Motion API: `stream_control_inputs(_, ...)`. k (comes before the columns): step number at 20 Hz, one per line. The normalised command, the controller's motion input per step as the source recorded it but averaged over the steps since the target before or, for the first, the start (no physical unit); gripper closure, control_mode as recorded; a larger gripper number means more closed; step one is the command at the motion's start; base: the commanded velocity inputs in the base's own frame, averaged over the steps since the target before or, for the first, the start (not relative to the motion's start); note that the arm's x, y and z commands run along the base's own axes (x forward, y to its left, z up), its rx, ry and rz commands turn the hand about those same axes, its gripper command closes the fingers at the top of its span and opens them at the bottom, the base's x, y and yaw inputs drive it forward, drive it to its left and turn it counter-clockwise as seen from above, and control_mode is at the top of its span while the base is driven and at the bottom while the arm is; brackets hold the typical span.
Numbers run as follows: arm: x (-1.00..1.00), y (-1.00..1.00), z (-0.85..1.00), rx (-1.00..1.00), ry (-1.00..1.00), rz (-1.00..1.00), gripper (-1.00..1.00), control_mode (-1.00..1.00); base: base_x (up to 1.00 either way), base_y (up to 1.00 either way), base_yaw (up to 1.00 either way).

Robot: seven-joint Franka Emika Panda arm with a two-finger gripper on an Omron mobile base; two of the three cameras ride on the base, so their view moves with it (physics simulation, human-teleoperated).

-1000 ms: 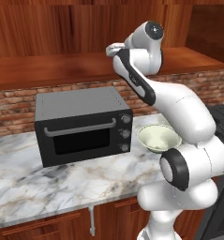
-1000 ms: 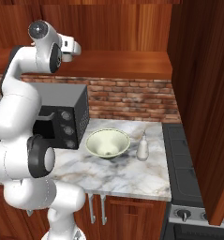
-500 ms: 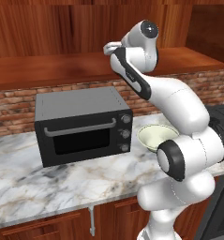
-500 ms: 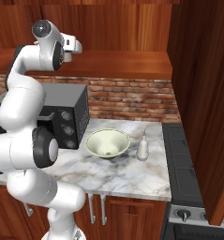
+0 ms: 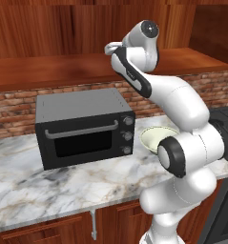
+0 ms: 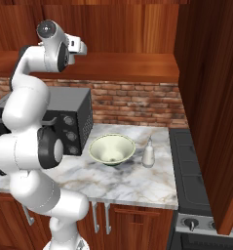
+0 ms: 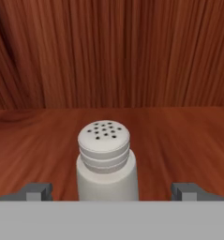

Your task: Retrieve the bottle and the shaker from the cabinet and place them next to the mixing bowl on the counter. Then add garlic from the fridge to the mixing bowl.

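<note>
Cabinet (image 7: 111, 56): I see dark wood panelling across the upper wall of a rendered kitchen; the hand view looks onto its wooden shelf and back wall.

Arm (image 5: 182, 124): my white Panda rises from its base and folds upward, with the hand raised at cabinet height above the counter.

Counter (image 6: 137, 180): a marbled grey-white top runs below a red brick backsplash, over wooden doors with pale handles.

Toaster oven (image 5: 84, 126): a black box with a dark glass door, a bar handle and three knobs on its right side, standing on the counter (left of the mixing bowl in the left base view).

Stove (image 6: 186, 161): its dark top borders the counter's right end in the right base view.

Mixing bowl (image 6: 112, 149): pale green, upright, on the counter just beside the oven; in the left base view my own arm partly covers it.

Bottle (image 6: 148, 153): small, whitish, narrow-necked, standing upright on the counter just right of the mixing bowl, close by but apart from it.

Shaker (image 7: 104, 161): white, round, with a ridged cap pierced by dark holes; it stands upright on the cabinet's wooden shelf, centred straight ahead of the hand.

Gripper (image 7: 111, 191): the jaws stand wide apart, one grey fingertip (image 7: 37, 191) low on each side of the shaker, neither touching it; nothing is held. In the right base view the hand (image 6: 75, 47) points toward the cabinet.
</note>
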Motion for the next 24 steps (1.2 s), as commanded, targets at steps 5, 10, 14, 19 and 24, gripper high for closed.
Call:
stream_control_inputs(5, 0.06, 0.0, -0.1, 0.0, 0.0, 0.0, -1.0, -1.0, 0.0, 0.0, 0.0)
stream_control_inputs(10, 0.1, 0.0, -0.11, 0.0, 0.0, 0.0, -1.0, -1.0, 0.0, 0.0, 0.0)
stream_control_inputs(14, 0.15, 0.0, -0.04, 0.0, 0.0, 0.0, -1.0, -1.0, 0.0, 0.0, 0.0)
stream_control_inputs(19, 0.12, 0.0, 0.0, 0.0, 0.0, 0.0, -1.0, -1.0, 0.0, 0.0, 0.0)
stream_control_inputs(24, 0.13, 0.03, 0.0, 0.0, 0.0, 0.0, -1.0, -1.0, 0.0, 0.0, 0.0)
